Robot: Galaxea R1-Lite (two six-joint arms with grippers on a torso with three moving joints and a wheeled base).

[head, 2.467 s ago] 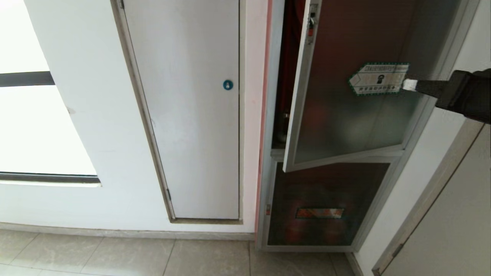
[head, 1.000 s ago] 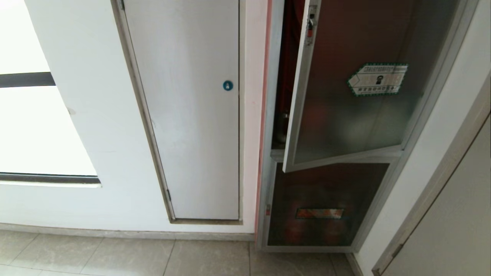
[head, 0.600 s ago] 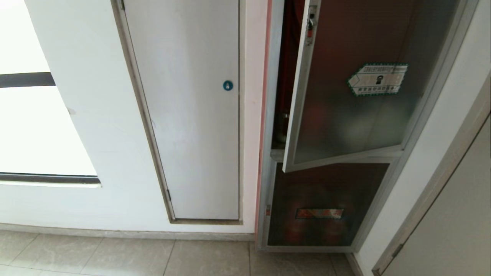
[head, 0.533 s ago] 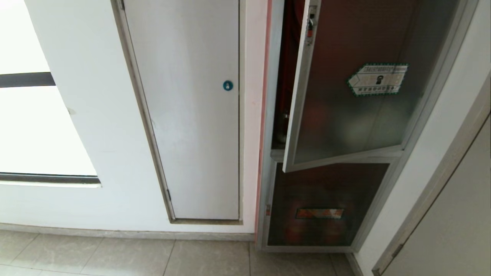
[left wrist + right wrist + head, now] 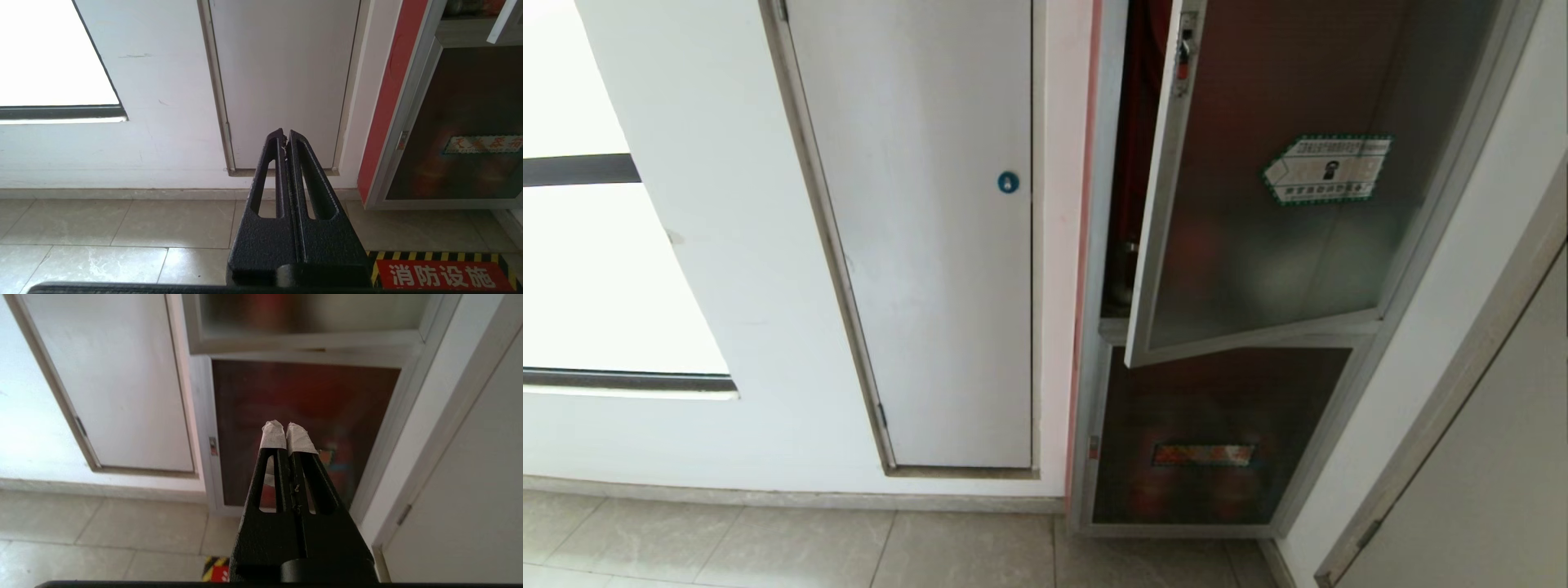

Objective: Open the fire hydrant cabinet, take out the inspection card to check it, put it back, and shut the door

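Standing ajar, the door (image 5: 1258, 204) of the cabinet (image 5: 1217, 457) has neither gripper on it.
Right gripper (image 5: 286, 430): jaws pressed together, holding nothing, door beyond and above the tips. Left gripper (image 5: 285, 136): jaws pressed together, cabinet off to one side.

Black slotted end effector (image 5: 285, 139), white-taped fingertips (image 5: 273, 435)

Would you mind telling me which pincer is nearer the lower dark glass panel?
Right. The right pincer points straight at the lower glass panel; the left pincer faces the white door, with that panel off to its side.
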